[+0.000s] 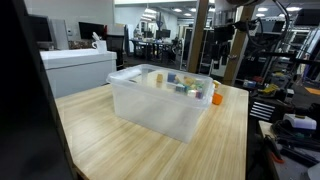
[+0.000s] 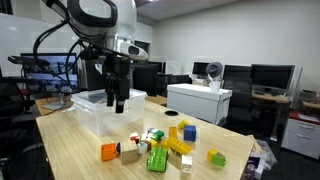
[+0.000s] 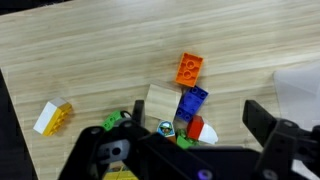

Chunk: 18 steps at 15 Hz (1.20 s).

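Note:
My gripper [image 3: 198, 117] is open and hangs above a pile of toy blocks on the wooden table [image 3: 90, 60], holding nothing. Below and between its fingers lie a blue block [image 3: 191, 103] and a red and white piece [image 3: 200, 128]. A tan wooden block [image 3: 160, 103] lies beside them, with an orange block [image 3: 189, 68] farther off. A yellow and white block [image 3: 52, 118] lies apart to the left. In an exterior view the gripper [image 2: 120, 100] hangs in front of the clear bin [image 2: 95, 112], left of the block pile [image 2: 160, 145].
The clear plastic bin [image 1: 160, 100] stands mid-table, with blocks [image 1: 190, 88] behind it. A white storage box [image 2: 200, 100] stands past the table. Loose orange [image 2: 108, 152] and green [image 2: 217, 157] blocks lie near the front edge. Office desks and monitors fill the background.

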Each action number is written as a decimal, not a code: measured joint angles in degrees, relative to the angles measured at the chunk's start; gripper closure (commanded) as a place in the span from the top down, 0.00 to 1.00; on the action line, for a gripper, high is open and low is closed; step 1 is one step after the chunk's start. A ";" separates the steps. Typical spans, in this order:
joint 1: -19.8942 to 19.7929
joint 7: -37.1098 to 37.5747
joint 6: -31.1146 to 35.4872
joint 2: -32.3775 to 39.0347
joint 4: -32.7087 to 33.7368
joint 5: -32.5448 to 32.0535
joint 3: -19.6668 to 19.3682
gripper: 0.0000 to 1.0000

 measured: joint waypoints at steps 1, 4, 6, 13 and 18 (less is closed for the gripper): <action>-0.35 0.00 2.23 1.22 -0.93 0.00 -0.22 1.00; -1.42 0.02 9.48 6.46 -2.19 0.00 -1.25 1.00; -2.05 0.02 13.05 9.60 -2.21 0.01 -1.64 1.00; -3.38 0.02 22.92 19.88 -1.11 1.48 -1.85 0.68; -3.20 0.00 24.31 22.12 1.30 4.23 0.26 0.34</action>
